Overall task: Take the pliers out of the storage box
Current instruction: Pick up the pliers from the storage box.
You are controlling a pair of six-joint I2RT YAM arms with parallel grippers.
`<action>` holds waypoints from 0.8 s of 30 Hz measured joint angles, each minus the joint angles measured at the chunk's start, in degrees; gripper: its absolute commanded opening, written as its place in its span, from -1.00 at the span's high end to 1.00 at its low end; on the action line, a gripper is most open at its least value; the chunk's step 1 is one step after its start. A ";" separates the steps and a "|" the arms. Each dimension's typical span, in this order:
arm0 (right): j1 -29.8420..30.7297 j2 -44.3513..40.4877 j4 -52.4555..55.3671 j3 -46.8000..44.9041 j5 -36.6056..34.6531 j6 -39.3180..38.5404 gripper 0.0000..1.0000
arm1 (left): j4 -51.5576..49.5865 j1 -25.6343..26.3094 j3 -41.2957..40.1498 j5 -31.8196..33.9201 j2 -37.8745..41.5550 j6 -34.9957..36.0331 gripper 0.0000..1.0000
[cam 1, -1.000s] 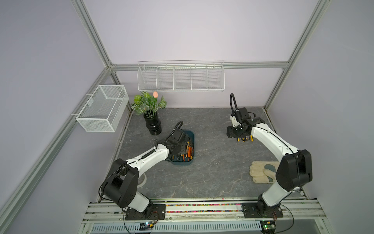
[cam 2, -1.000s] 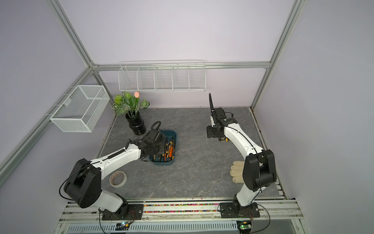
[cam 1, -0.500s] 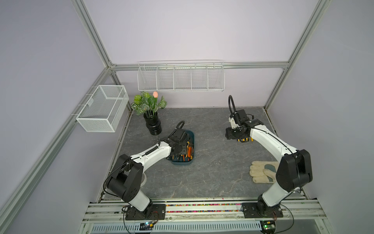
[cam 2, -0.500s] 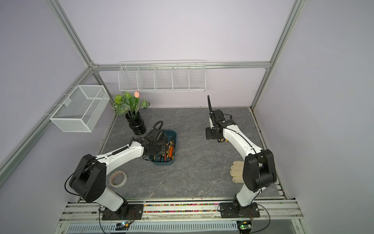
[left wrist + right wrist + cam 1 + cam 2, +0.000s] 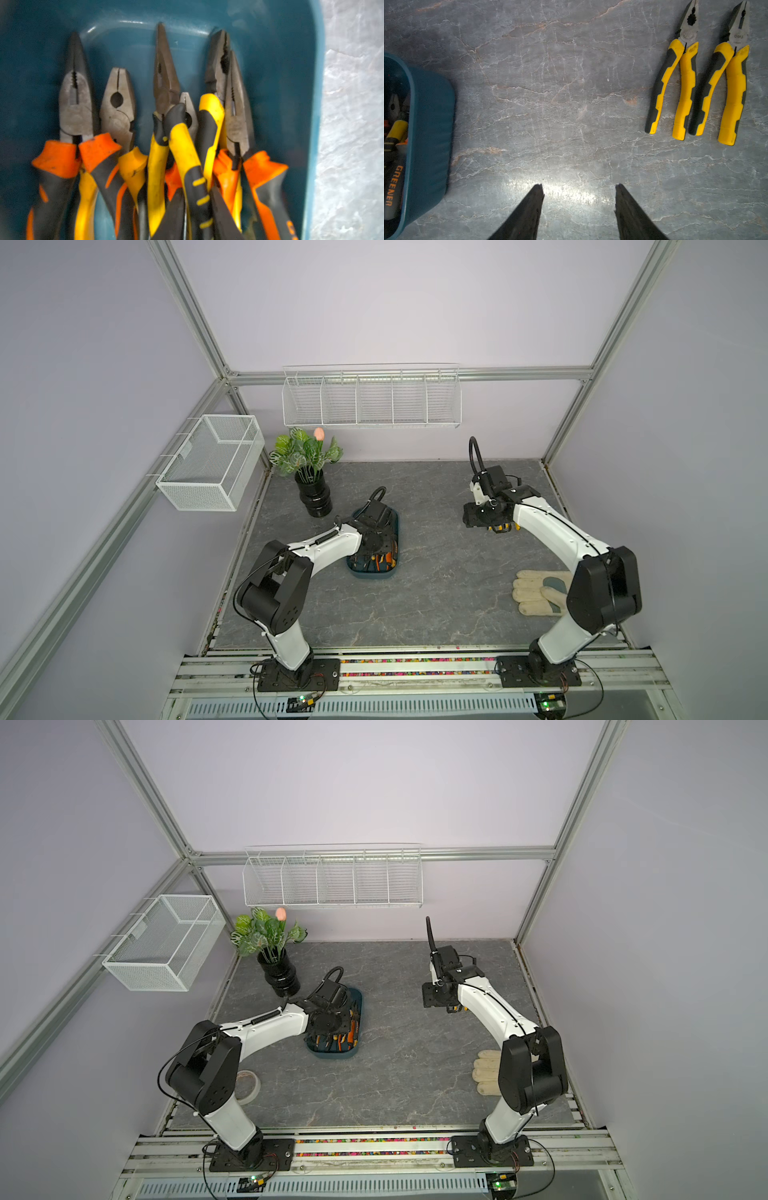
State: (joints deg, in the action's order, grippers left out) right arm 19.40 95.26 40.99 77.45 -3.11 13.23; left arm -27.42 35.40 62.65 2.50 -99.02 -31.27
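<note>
From where I stand, the pliers point(image 5: 158, 133) have dull grey metal heads, worn and flecked. Their handles look like rubbery plastic, yellow or orange over matt black, and scuffed. The storage box point(image 5: 280, 83) is smooth teal plastic with a soft gloss. The bench point(image 5: 560, 104) looks like grey veined stone, mostly matt. In a top view, the rack point(image 5: 371, 398) at upper middle is white coated wire. The glove point(image 5: 540, 591) at lower right looks like coarse pale cloth.
</note>
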 measured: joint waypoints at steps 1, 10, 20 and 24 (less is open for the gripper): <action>0.00 0.00 0.00 0.00 0.00 0.00 -0.16 | -0.13 0.00 0.11 0.02 0.00 -0.07 0.66; 0.59 0.00 -0.20 0.00 0.04 0.02 -0.16 | -1.99 0.00 0.24 0.46 1.90 0.33 1.00; 3.63 0.00 -2.89 -0.90 3.89 0.50 -0.15 | 2.32 -3.17 -4.48 -5.62 17.14 2.19 1.00; 3.96 0.00 -5.68 -2.99 9.11 2.23 -0.15 | 11.85 -8.68 -12.28 -15.13 22.36 -0.20 1.00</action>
State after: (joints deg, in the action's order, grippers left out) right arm 23.35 95.26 35.31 74.46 6.00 15.46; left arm -15.57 26.72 50.37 -12.62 -76.66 -31.46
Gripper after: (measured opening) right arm 0.575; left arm 0.161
